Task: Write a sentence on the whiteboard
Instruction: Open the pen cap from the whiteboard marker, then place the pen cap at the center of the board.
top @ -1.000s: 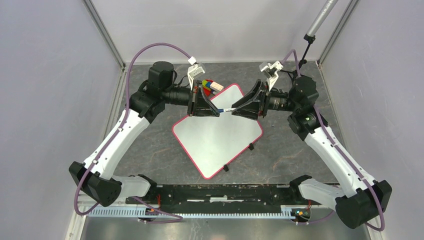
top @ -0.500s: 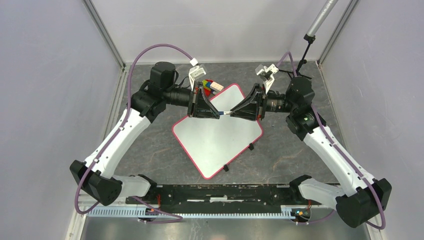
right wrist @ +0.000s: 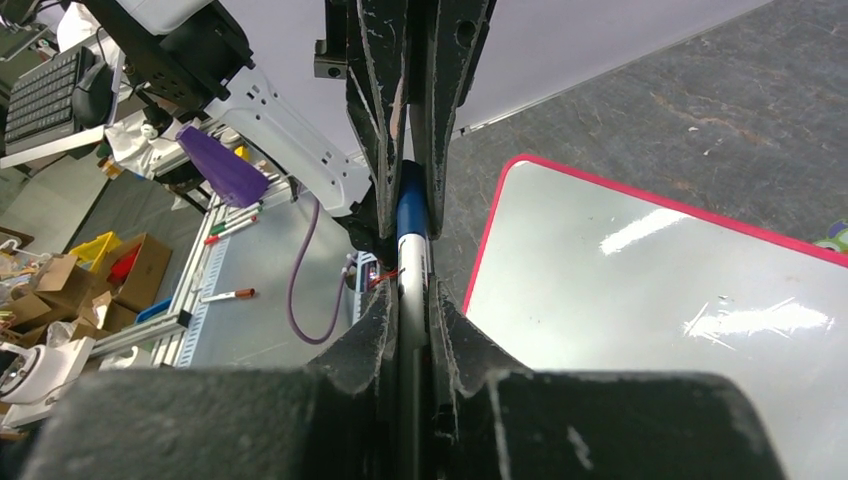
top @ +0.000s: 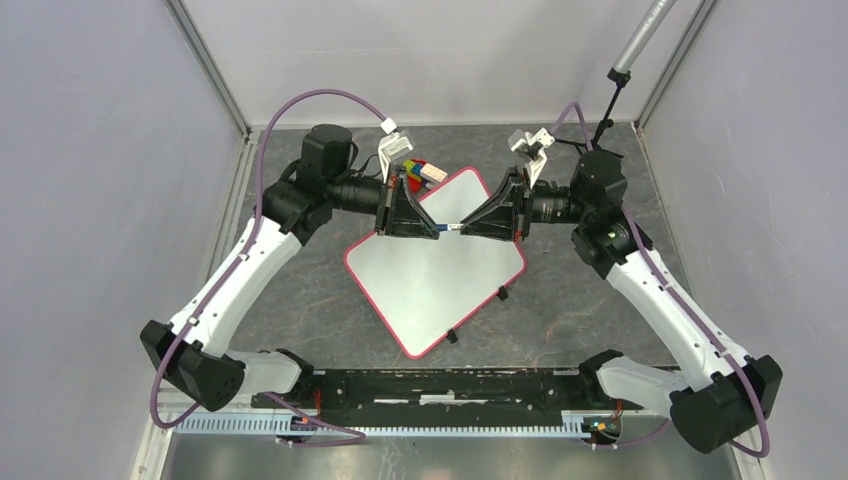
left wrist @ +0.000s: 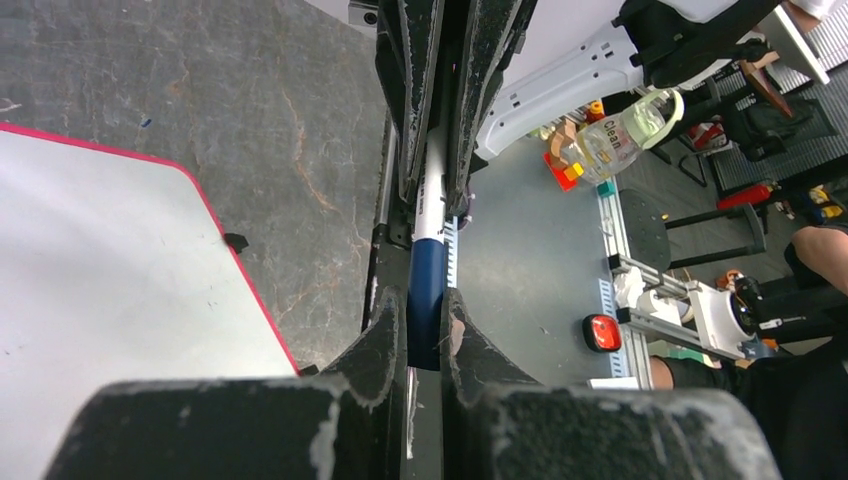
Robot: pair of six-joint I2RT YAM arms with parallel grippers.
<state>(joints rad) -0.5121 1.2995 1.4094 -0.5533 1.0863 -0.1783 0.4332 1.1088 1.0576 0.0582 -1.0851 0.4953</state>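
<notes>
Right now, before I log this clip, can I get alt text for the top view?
Over a whiteboard, the left hand and right hand of two robot arms each grip one end of a marker held between them. The pink-rimmed board lies skewed on a dark table, with no writing showing.

A multicoloured object (top: 414, 166), possibly a toy, lies on the dark mottled table (top: 300, 300).

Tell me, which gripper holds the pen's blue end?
The left gripper: it pinches the blue cap of the pen, while the right gripper grips the white barrel.
</notes>
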